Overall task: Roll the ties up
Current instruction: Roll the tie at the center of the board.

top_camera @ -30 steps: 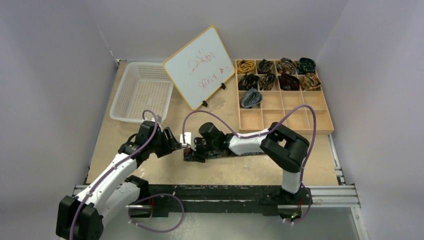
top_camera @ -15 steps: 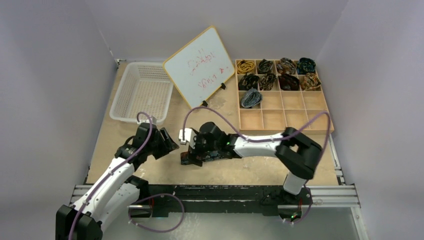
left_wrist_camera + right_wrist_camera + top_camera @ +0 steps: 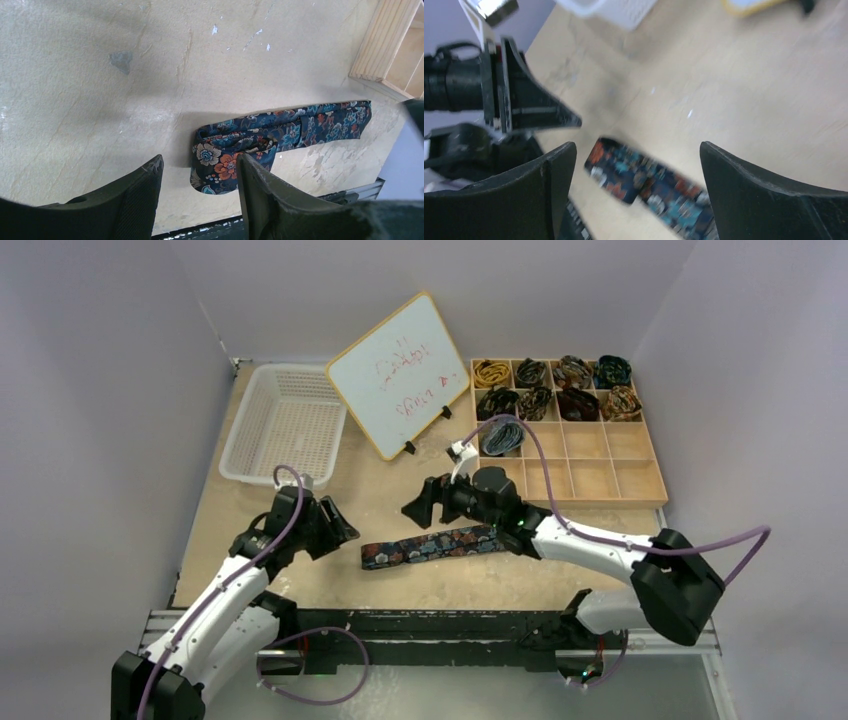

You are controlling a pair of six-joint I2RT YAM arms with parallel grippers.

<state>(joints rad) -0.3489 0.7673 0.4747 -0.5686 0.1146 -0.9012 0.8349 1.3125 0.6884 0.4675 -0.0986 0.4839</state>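
Note:
A navy floral tie [image 3: 430, 545] lies flat on the table as a folded strip, its wide end toward the left. My left gripper [image 3: 338, 528] hovers just left of that end, open, with nothing between its fingers. In the left wrist view the tie [image 3: 280, 132] lies just beyond the open left gripper [image 3: 199, 164]. My right gripper [image 3: 420, 508] hangs open above and behind the tie's middle, clear of it. In the blurred right wrist view the tie [image 3: 644, 180] shows between the wide-open fingers of the right gripper [image 3: 636, 150]. Several rolled ties [image 3: 555, 390] sit in a tray's back compartments.
The wooden compartment tray [image 3: 600, 480] stands at the back right. A tilted whiteboard [image 3: 398, 373] stands at the back centre, with a white mesh basket [image 3: 285, 420] to its left. The black rail [image 3: 430, 625] runs along the near edge.
My right gripper has opened, let go of the tie, and lifted back to the right. The tie now lies stretched out on the table. The left arm has hardly moved.

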